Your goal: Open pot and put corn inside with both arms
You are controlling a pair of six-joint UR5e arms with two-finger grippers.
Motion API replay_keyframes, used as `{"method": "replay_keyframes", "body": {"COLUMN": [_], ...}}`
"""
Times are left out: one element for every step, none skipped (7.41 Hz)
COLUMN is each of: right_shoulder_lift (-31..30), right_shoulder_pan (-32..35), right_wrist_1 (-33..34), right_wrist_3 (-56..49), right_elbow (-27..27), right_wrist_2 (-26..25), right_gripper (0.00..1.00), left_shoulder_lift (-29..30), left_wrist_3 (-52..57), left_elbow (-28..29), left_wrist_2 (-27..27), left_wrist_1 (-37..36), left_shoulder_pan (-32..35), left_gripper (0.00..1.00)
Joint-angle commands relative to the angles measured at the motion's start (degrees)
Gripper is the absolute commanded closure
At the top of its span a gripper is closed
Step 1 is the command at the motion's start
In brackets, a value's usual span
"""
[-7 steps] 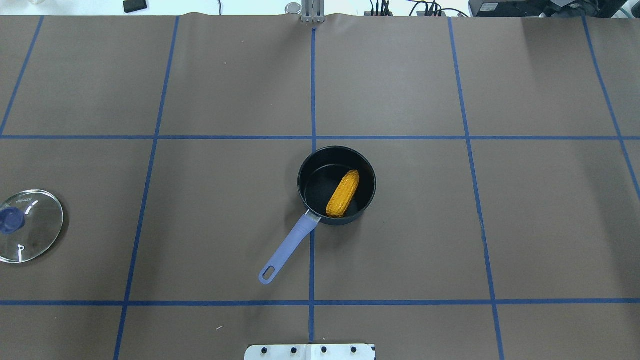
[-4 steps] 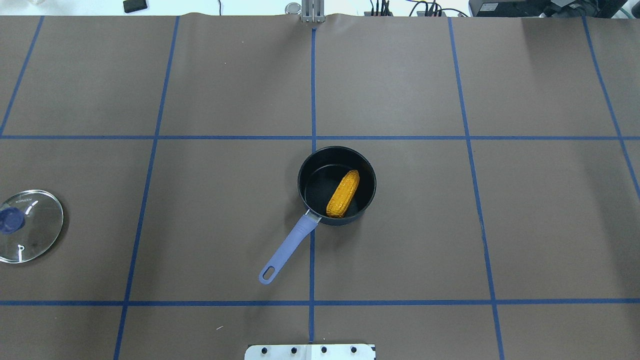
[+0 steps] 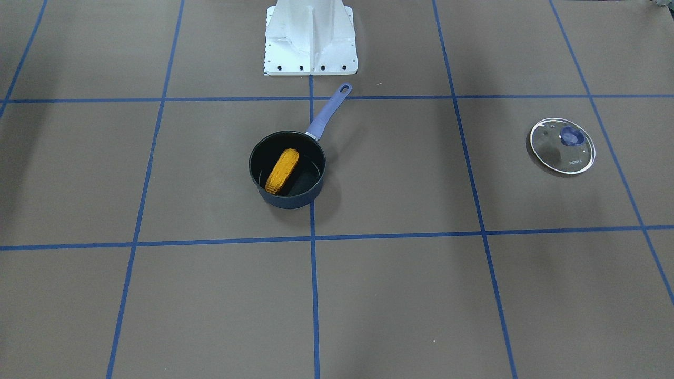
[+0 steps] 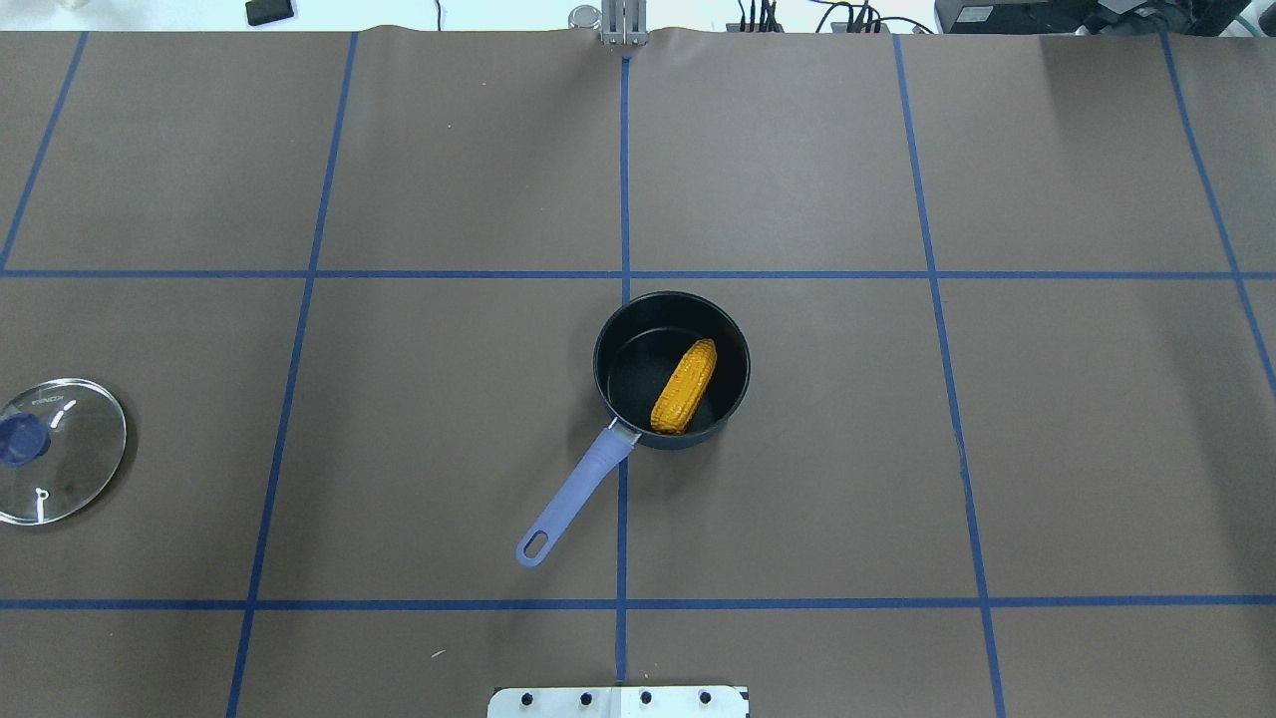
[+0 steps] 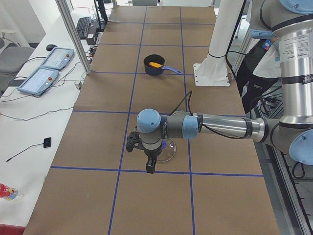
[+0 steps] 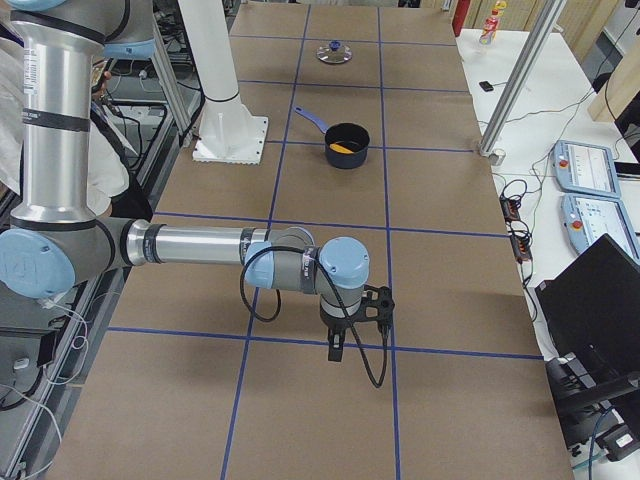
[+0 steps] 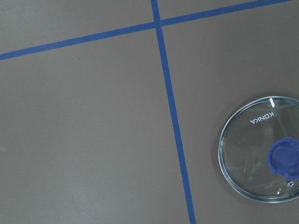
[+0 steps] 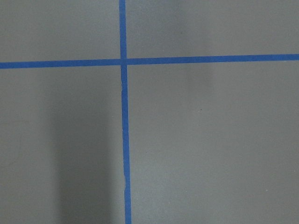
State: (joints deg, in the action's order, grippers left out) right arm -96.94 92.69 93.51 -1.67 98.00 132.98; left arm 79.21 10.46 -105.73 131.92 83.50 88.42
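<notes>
The orange-yellow corn [image 4: 684,386] lies inside the open dark pot [image 4: 670,296] with a lilac handle [image 4: 573,494] at the table's middle; both also show in the front view, corn [image 3: 282,170] and pot [image 3: 287,200]. The glass lid [image 4: 70,454] with a blue knob lies flat at the far left, also in the left wrist view [image 7: 254,154]. My left gripper [image 5: 149,167] hangs above the table beside the lid. My right gripper [image 6: 336,350] hangs over bare table far from the pot. Both show only in side views, so I cannot tell whether they are open or shut.
The white base plate [image 3: 310,37] stands near the end of the pot's handle. Blue tape lines cross the brown table cover. Control pendants [image 5: 46,68] and cables lie on the side bench beyond the table's edge.
</notes>
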Motion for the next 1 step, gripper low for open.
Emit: {"method": "replay_keyframes", "body": {"right_shoulder_lift": [0.0], "right_shoulder_pan": [-0.2], "right_wrist_1": [0.0], "right_wrist_3": [0.1], "right_elbow": [0.0], "right_wrist_2": [0.0], "right_gripper": [0.00], "left_shoulder_lift": [0.1], "left_wrist_3": [0.0], "left_elbow": [0.0], "left_wrist_2": [0.0], "left_wrist_1": [0.0], "left_shoulder_pan": [0.0], "left_gripper": [0.02]}}
